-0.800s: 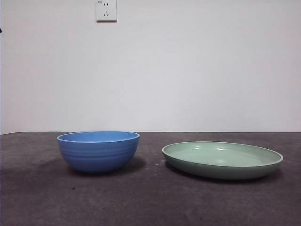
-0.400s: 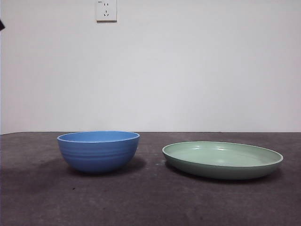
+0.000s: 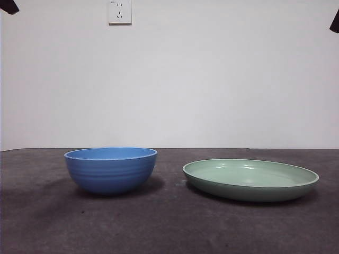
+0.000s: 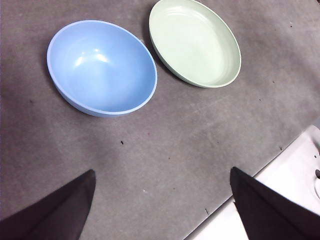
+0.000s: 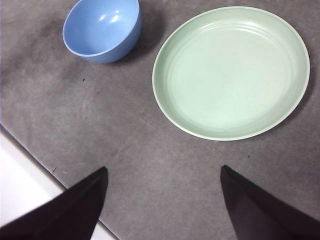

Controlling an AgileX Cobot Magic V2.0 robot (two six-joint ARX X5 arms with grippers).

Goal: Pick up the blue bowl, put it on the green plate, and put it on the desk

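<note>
No readable text, label, brand or number on anything; bowl, plate, desk unmarked

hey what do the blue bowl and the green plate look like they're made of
Blue bowl: probably glazed ceramic or glossy plastic, judging by bright highlights inside and its ridged outside. Green plate: likely a satin-finish plastic or melamine, since its sheen is softer. Neither is certain.

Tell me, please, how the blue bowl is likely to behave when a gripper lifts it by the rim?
The blue bowl looks rigid, so it should hold its shape. Its glossy surface, with highlights inside, may be slippery. It looks empty and stands on a narrow base, so a sideways nudge would probably slide or rock it.
</note>
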